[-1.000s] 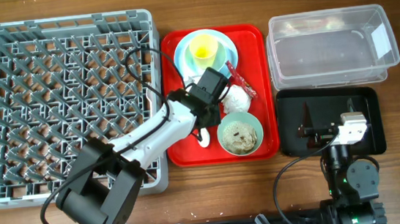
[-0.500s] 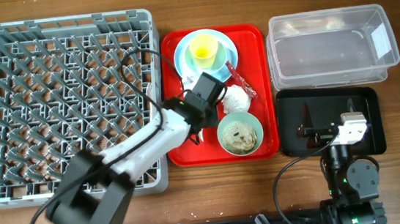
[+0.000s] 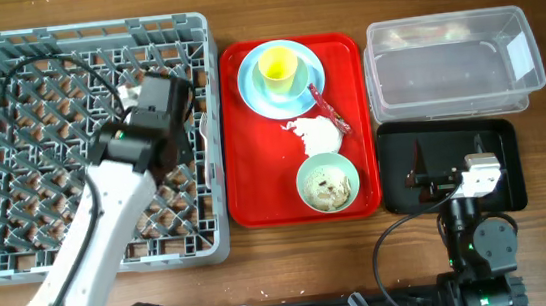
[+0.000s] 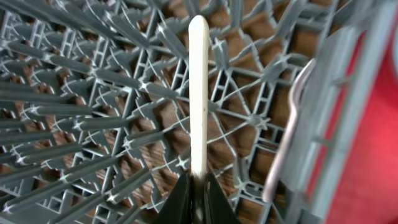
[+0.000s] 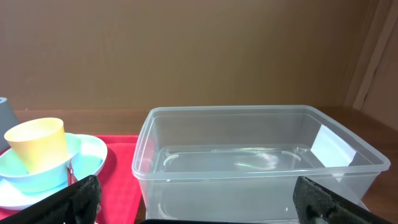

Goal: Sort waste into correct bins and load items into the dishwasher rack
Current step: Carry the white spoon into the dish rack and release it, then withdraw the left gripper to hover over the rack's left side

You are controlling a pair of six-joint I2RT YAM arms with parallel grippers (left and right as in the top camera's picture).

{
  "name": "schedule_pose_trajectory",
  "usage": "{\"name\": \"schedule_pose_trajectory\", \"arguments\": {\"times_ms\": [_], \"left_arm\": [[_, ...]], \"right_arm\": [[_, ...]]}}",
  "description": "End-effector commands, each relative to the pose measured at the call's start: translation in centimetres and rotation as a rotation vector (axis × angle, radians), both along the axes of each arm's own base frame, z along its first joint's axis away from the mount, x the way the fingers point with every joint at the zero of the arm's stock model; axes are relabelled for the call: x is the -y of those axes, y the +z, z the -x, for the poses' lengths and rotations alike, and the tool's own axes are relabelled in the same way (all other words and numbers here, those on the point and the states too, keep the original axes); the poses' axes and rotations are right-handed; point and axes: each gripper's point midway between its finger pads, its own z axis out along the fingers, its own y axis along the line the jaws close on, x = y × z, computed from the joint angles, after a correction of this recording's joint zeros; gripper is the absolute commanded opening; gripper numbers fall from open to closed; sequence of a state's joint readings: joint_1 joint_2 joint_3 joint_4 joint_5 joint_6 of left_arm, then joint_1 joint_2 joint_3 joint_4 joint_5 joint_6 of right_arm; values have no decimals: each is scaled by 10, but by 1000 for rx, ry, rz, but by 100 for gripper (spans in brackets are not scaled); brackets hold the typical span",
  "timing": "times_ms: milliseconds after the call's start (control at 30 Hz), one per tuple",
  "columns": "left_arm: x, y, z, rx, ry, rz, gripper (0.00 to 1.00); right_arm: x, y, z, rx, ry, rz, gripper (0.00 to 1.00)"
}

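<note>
My left gripper (image 3: 138, 88) is over the grey dishwasher rack (image 3: 11, 148), shut on the handle of a white plastic utensil (image 4: 199, 93) that points out over the pegs (image 4: 93, 124); its head is hidden. A second pale utensil handle (image 4: 287, 134) leans by the rack's right wall. The yellow cup (image 3: 278, 68) sits on the light blue plate (image 3: 300, 95). The white napkin (image 3: 320, 136), red wrapper (image 3: 327, 108) and pale green bowl (image 3: 304, 182) holding food scraps lie on the red tray. My right gripper (image 3: 436, 172) is open and empty above the black tray (image 3: 510, 165).
The red tray (image 3: 255, 175) lies between the rack and the bins. The clear tub (image 3: 450, 66) with a white label stands behind the black tray and fills the right wrist view (image 5: 249, 162), with the cup (image 5: 37, 143) to its left.
My left gripper has lifted a white utensil off the red tray and swung left over the rack. The right arm has not moved.
</note>
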State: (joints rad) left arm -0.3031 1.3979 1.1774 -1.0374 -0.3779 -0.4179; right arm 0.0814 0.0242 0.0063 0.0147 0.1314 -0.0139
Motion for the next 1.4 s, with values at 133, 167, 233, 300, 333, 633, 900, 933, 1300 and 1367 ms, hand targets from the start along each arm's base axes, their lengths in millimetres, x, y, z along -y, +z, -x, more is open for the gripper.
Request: {"name": "schedule_pose_trajectory", "arguments": {"times_ms": [133,167,233,300,333,633,900,933,1300,1367], "left_arm": [[3,-53,-3,-213,-116,-63,6],[3,-54,-2,-217,-115,-64,6],[7,-60,2,-241,-121,-42,5],[4,-70,8,-257,-120,-49,11],[3,-72,8,-254,-118,-56,15],[-7,-66,0,-212,-100,-117,37],[-2,-42,42,-242,15,13,24],[3,-45,52,-279,37,54,20],[1,-72,90,-403,130,79,8],[2,-55,77,-362,118,78,11]], "right_arm": [[-1,1,0,5,6,11,100],[-1,1,0,5,6,11,100],[-1,1,0,5,6,11,100],[-1,1,0,5,6,11,100],[-1,1,0,5,6,11,100],[-1,1,0,5,6,11,100],[-1,1,0,5,6,11,100],[-1,1,0,5,6,11,100],[-1,1,0,5,6,11,100],[-1,1,0,5,6,11,100]]}}
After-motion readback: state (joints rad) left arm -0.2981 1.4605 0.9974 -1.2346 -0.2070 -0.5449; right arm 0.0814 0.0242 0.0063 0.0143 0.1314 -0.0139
